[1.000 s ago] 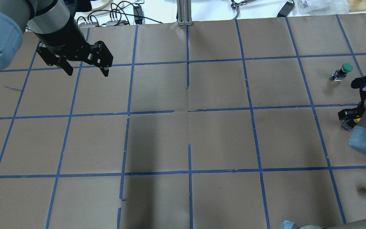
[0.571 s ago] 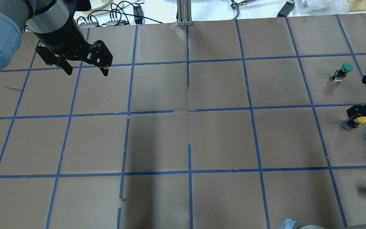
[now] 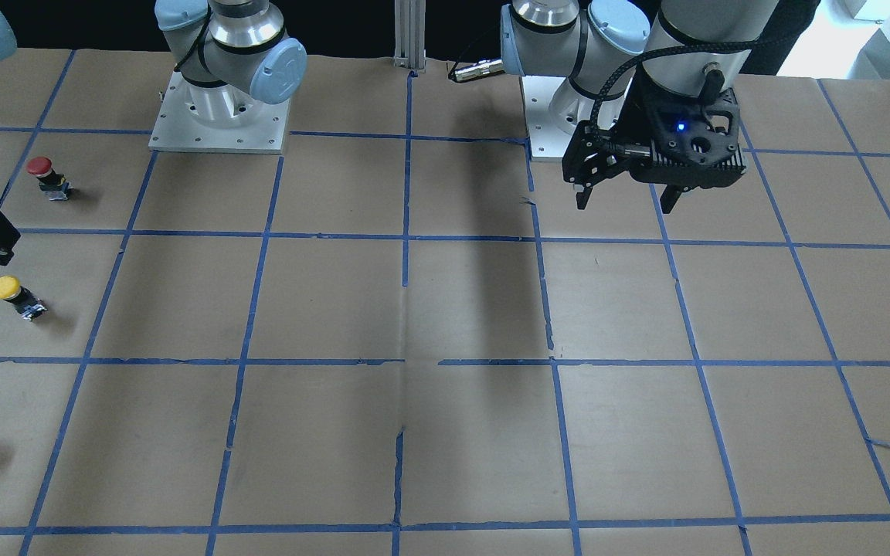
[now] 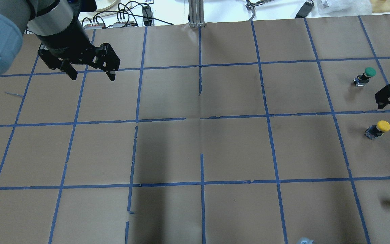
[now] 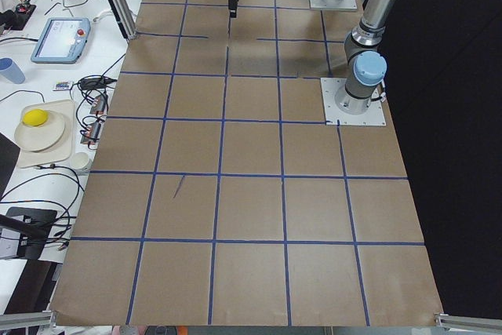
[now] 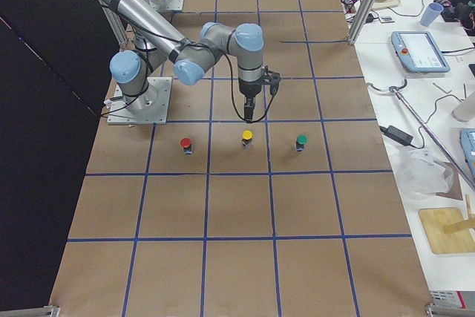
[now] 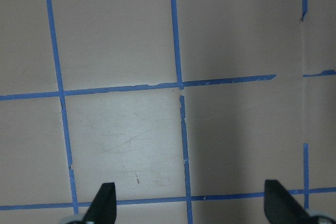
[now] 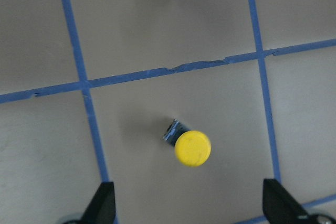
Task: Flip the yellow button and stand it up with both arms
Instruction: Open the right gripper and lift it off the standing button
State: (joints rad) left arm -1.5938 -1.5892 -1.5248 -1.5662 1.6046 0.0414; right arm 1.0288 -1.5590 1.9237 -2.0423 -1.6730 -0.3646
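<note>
Right end effector [image 8: 190, 203], opened wide and empty, hangs above the yellow button [image 8: 192, 148] — the button sits below it, centred across its opening, apparently cap-up on the right side of the bench [image 4: 235, 149]. Left end effector [image 4: 92, 76], also wide, is well apart — the farther arm.

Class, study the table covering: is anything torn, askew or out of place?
Only the blue tape grid looks worn: near the middle several lines are torn and stop short, and a stray sliver lies slanted inside one square. The yellow button stands upright, cap up.
</note>
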